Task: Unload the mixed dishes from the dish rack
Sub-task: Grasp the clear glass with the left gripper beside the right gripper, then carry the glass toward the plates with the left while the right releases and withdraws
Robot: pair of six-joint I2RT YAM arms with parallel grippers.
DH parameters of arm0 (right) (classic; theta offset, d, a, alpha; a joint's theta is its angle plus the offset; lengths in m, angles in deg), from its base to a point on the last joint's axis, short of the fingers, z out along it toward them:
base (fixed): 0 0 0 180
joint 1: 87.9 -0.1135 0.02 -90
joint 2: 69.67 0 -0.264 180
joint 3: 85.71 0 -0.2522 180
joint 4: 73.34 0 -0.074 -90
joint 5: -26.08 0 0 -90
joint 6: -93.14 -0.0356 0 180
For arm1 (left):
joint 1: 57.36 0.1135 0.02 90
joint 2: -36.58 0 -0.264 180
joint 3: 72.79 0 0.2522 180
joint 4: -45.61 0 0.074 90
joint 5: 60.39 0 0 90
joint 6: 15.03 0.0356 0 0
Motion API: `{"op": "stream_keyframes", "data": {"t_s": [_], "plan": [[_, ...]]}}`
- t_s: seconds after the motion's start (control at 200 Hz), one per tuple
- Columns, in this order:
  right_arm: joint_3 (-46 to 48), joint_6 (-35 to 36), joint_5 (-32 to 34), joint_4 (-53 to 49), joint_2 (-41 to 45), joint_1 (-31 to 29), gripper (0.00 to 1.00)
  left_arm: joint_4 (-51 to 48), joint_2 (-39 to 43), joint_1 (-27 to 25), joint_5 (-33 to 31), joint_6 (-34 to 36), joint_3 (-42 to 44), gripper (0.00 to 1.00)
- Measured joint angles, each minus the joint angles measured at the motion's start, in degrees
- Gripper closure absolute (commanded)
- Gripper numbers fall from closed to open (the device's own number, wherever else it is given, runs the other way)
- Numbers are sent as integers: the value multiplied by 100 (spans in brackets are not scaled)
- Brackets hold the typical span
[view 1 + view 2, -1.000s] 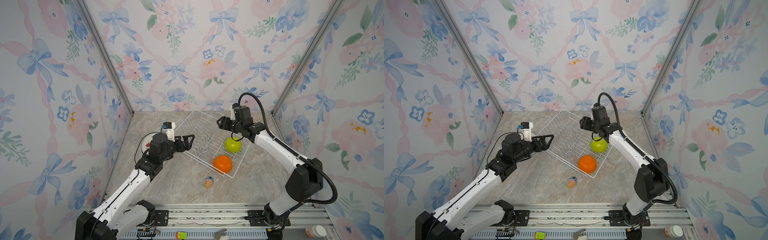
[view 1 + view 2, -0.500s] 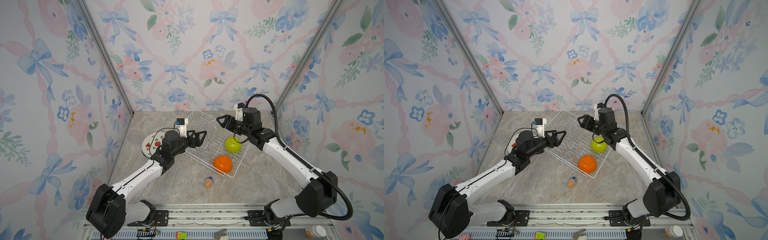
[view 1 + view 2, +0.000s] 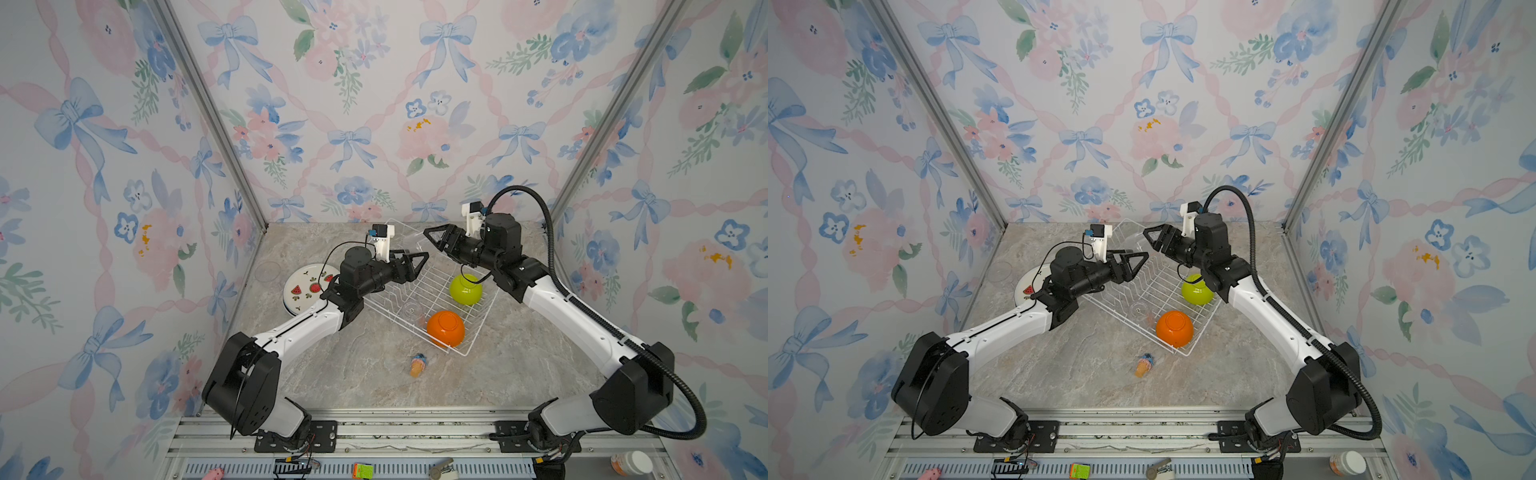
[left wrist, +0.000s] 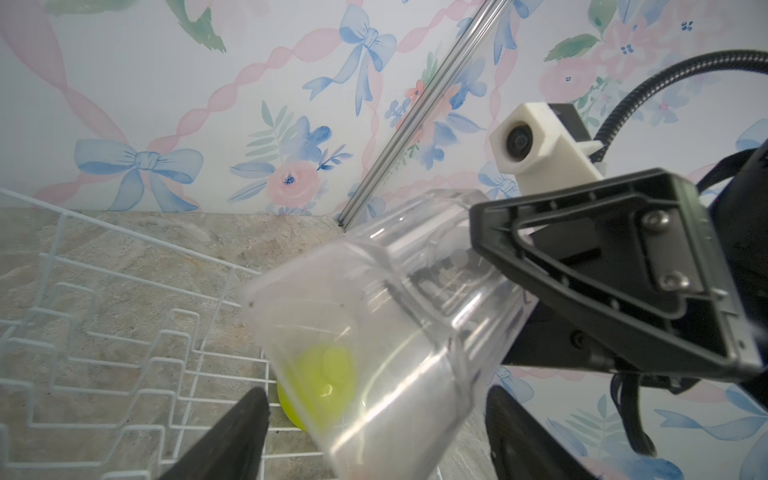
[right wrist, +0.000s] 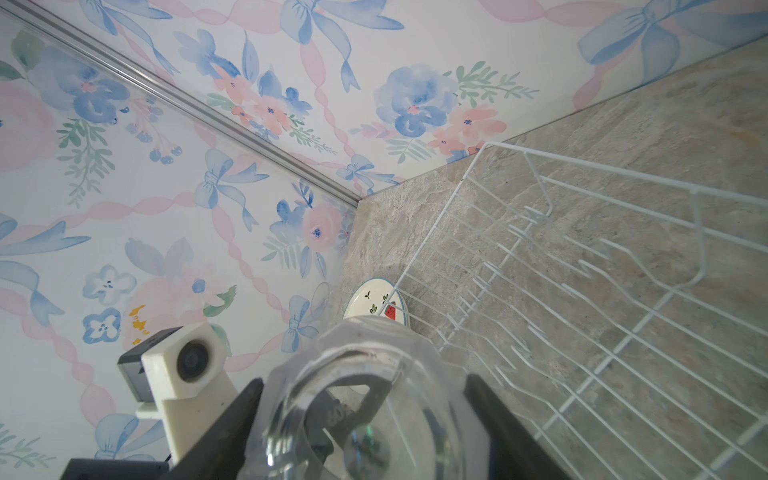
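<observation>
Your right gripper (image 5: 365,390) is clamped on a clear glass (image 5: 361,419), 1 finger on each side of its faceted wall. It holds the glass on its side in the air above the far end of the dish rack (image 3: 415,282).

Your left gripper (image 4: 378,419) faces it with its 2 fingers (image 4: 245,432) spread wide, 1 on each side of the glass's free end. You cannot tell whether they touch it.

Below the right gripper, the lime-green bowl (image 3: 466,289) sits upside down in the rack. Further out toward the robot base, a second small glass (image 3: 411,309) and the orange bowl (image 3: 445,328), also upturned, lie in the rack.

Behind your left gripper, outside the rack, the watermelon plate (image 3: 305,289) lies flat on the table (image 3: 374,386). The small toy (image 3: 417,365) lies on the table past the rack's near corner.
</observation>
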Motion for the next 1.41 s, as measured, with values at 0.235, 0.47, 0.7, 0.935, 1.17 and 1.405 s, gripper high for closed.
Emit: {"op": "stream_keyframes", "data": {"t_s": [0.235, 0.47, 0.7, 0.935, 1.17, 1.405], "plan": [[0, -173, -125, 192, -46, -72, 35, 295, -114, -22, 173, -136, -48, 37], [35, -586, -426, 684, -306, -109, 36, 704, -103, -39, 57, -195, -4, 54], [85, -1045, -446, 1156, -463, -109, 36, 973, -55, -76, 46, -197, 170, 92], [155, -1569, -286, 1305, -494, -114, 30, 1263, 68, -107, -94, 13, 295, 100], [216, -1510, -221, 1259, -479, -133, 27, 1283, 68, -125, -125, -74, 369, 100], [278, -1016, -50, 997, -374, -149, 15, 1294, 66, -133, -118, -173, 367, 100]]}}
